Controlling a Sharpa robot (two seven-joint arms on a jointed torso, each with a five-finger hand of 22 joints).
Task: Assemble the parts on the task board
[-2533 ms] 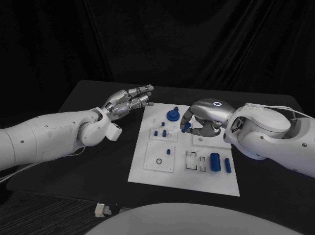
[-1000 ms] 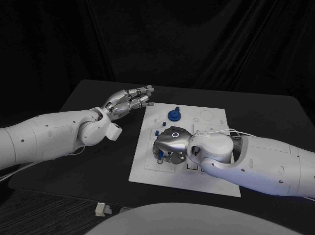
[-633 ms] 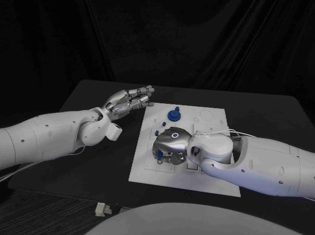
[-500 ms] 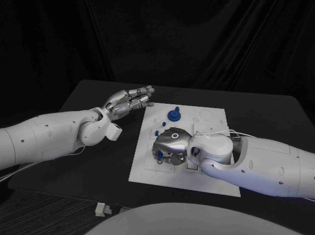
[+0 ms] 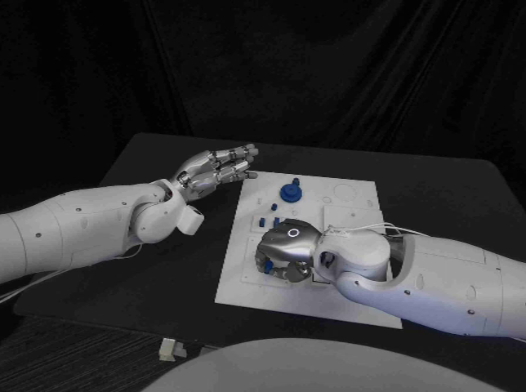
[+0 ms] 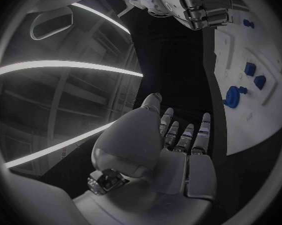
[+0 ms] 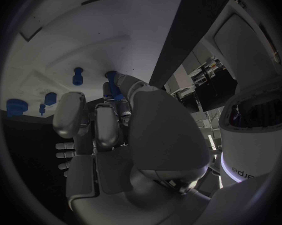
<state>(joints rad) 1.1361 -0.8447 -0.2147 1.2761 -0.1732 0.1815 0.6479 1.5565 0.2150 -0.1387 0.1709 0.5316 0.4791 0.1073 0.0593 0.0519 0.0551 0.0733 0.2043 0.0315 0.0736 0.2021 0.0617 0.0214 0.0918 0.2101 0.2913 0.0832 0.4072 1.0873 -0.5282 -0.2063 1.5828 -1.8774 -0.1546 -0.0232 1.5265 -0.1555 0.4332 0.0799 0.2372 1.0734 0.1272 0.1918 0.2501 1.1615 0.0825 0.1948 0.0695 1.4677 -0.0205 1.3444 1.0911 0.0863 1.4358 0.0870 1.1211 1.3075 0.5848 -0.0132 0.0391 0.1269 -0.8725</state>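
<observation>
Head view: the right arm (image 5: 452,273) lies across the near right part of the white board (image 5: 348,196), hiding much of that side. Its right hand (image 5: 289,249) is down over the middle of the board, fingers curled toward the surface. From the right wrist camera, a small blue peg (image 7: 112,87) sits between the thumb and the fingers (image 7: 106,122) of that hand, pinched there, just above the board's surface. Two other blue pegs (image 7: 77,76) stand close by on the board, and a larger blue knob (image 7: 16,107) lies further off.

The left hand (image 5: 220,166) hangs above the black table (image 5: 157,155) just beside the board's far left corner, fingers apart and holding nothing. The far part of the board is uncovered; a round blue knob (image 5: 289,192) stands there with a thin post beside it, and small blue pieces (image 5: 267,222) sit between it and the right hand. Bare table runs around all the board's edges.
</observation>
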